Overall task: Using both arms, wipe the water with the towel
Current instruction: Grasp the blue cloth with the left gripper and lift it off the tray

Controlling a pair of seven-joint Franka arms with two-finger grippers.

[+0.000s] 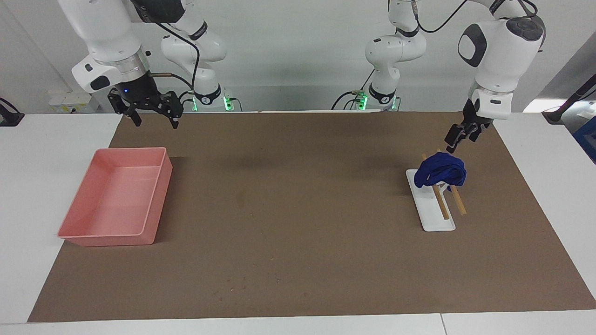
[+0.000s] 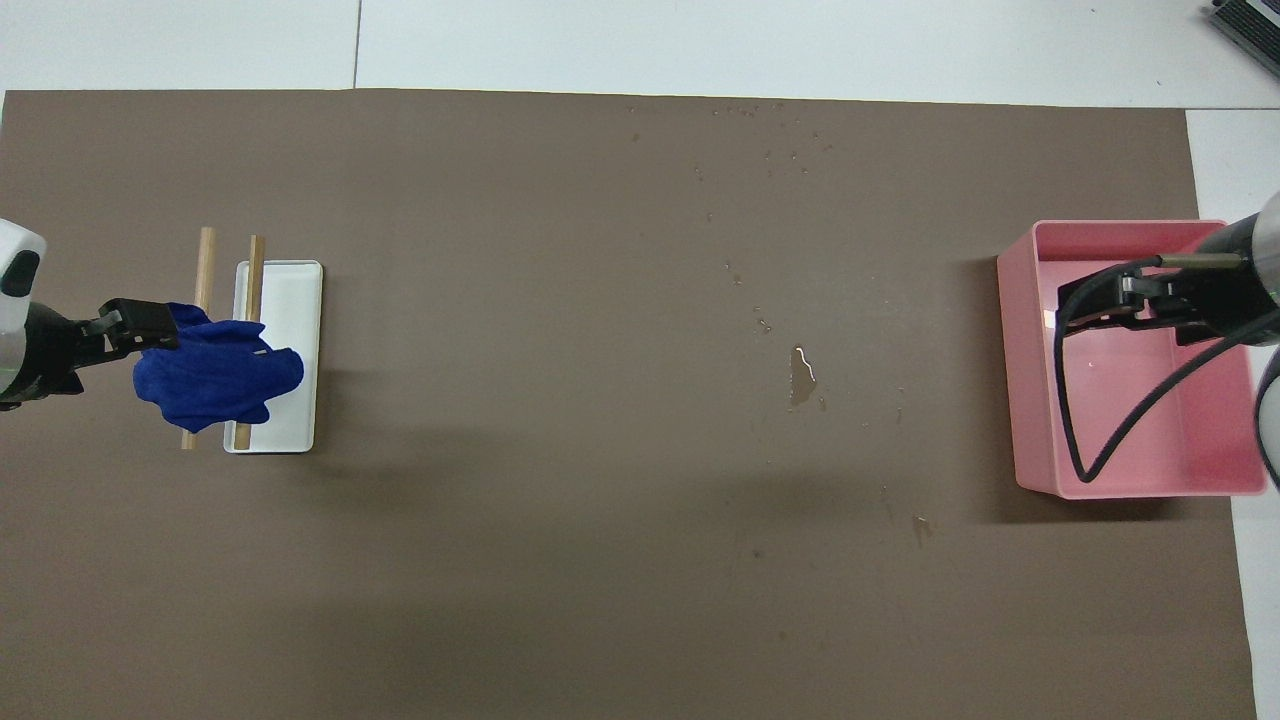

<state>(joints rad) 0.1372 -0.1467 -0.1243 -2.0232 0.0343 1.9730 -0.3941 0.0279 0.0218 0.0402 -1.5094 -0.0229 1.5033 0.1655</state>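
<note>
The towel (image 1: 440, 170), a bunched dark blue cloth, is hanging on a two-dowel wooden rack (image 1: 445, 201) set on a white tray (image 1: 430, 214) toward the left arm's end of the table. The left gripper (image 1: 455, 141) is hovering over the towel's robot-side edge, not touching; its fingers are spread wide. The right gripper (image 1: 153, 117) is waiting with fingers spread wide, raised over the pink tray (image 1: 158, 195). A small water puddle (image 2: 802, 375) is lying mid-mat.

no readable text, labels or numbers anywhere
</note>
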